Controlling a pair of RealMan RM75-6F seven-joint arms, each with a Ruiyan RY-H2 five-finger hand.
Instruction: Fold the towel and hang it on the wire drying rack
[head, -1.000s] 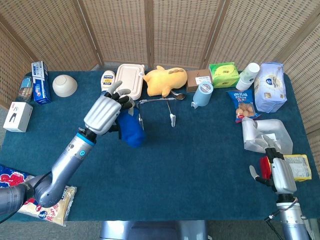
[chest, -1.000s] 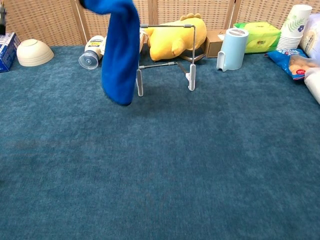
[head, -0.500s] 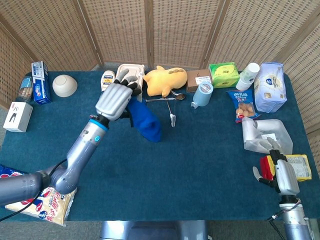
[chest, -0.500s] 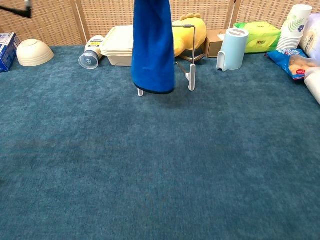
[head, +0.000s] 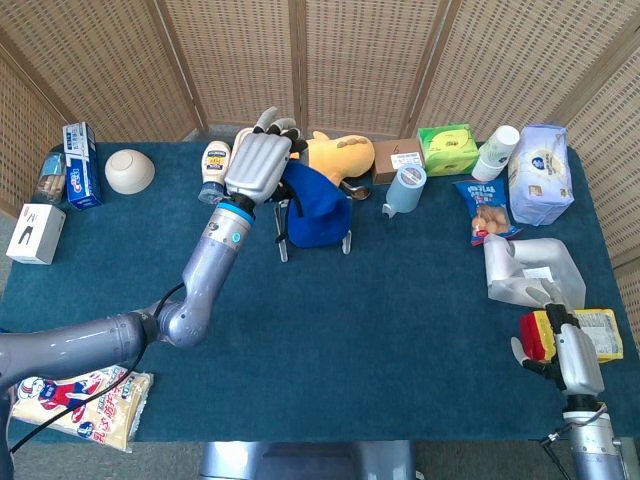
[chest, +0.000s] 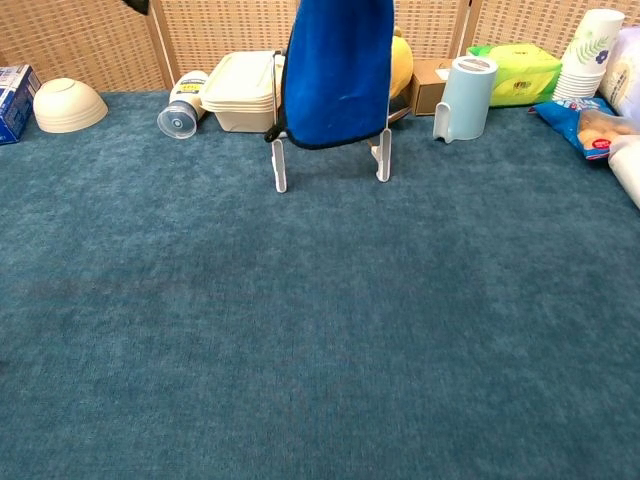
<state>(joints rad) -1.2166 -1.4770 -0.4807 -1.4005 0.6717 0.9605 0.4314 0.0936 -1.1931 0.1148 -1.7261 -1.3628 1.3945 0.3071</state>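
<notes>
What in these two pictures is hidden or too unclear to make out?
- Left hand: the head view shows only its back, so its grip on the blue towel is hidden; the chest view cuts it off at the top edge.
- Wire rack: the towel covers its top bar in both views, so whether the towel rests on it is unclear.
- Right hand: small, at the head view's corner; the chest view doesn't show it.

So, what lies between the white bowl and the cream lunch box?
In both views, a bottle on its side lies between bowl and lunch box.
</notes>
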